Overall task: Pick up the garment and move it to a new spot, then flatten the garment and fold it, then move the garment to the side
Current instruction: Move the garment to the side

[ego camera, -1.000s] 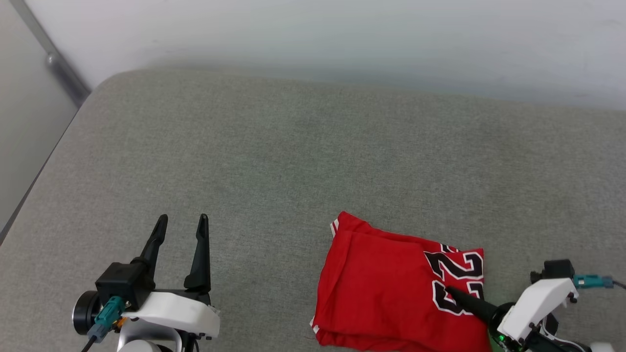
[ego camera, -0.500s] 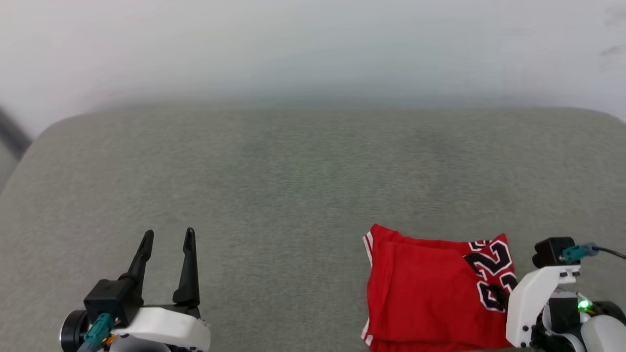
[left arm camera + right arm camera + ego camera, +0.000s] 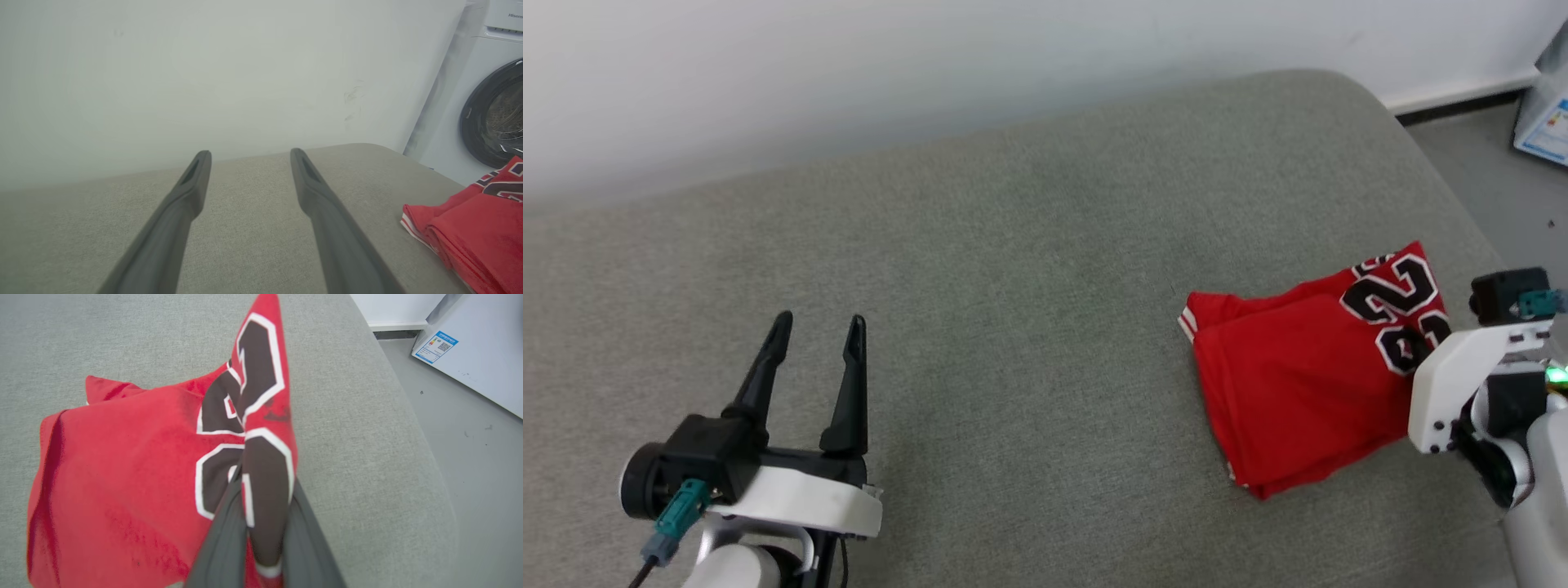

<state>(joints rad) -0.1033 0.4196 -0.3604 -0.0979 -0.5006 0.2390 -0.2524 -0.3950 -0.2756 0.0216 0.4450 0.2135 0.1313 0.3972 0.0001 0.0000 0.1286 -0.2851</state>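
Observation:
The garment (image 3: 1298, 384) is a folded red jersey with black, white-outlined numbers, lying on the grey cushion near its right end. In the right wrist view my right gripper (image 3: 263, 486) is shut on the numbered edge of the garment (image 3: 122, 465), and a ridge of fabric rises between the two fingers. The head view hides those fingers behind the right arm's white wrist (image 3: 1462, 384). My left gripper (image 3: 819, 322) stands open over bare cushion at the lower left, holding nothing. The left gripper (image 3: 250, 157) sees the garment (image 3: 478, 232) far to its right.
The grey cushioned surface (image 3: 1013, 286) rounds off at its right end, with grey floor (image 3: 1494, 180) beyond. A white appliance with a label (image 3: 478, 347) stands on that floor. A washing machine (image 3: 490, 102) is at the right. A white wall (image 3: 849, 65) runs behind.
The whole head view has swung to the right, so the camera moved. The garment, still pinched in my right gripper, has gone along and now lies by the cushion's right end. The left gripper stays open.

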